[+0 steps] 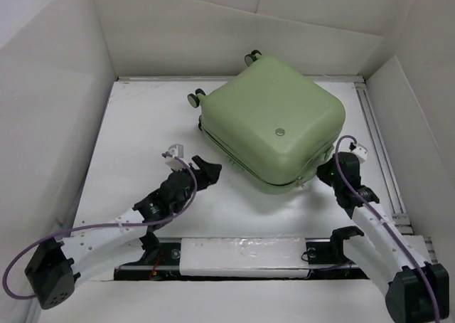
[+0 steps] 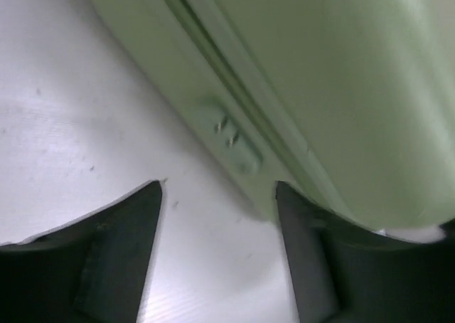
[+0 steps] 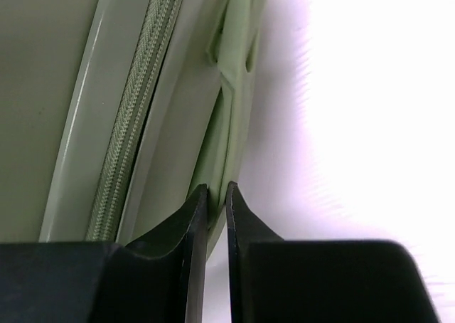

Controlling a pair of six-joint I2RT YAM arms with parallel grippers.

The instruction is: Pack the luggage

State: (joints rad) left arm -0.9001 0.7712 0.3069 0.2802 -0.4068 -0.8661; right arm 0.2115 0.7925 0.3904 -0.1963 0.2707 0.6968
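The luggage (image 1: 274, 120) lay closed on the table (image 1: 142, 138), its long axis diagonal, wheels (image 1: 193, 97) pointing far-left. The left gripper (image 2: 219, 184) gaped beside its near edge. The right gripper (image 3: 217, 188) was nearly together (a sliver between) at its right corner.

Suitcase (image 2: 341, 88) blurred and cut off at top and right in the left wrist view, badge (image 1: 279, 132) marking too small to be read, table (image 3: 370, 124) washed out by glare, anything pinched by the right gripper (image 3: 217, 195) not made out.
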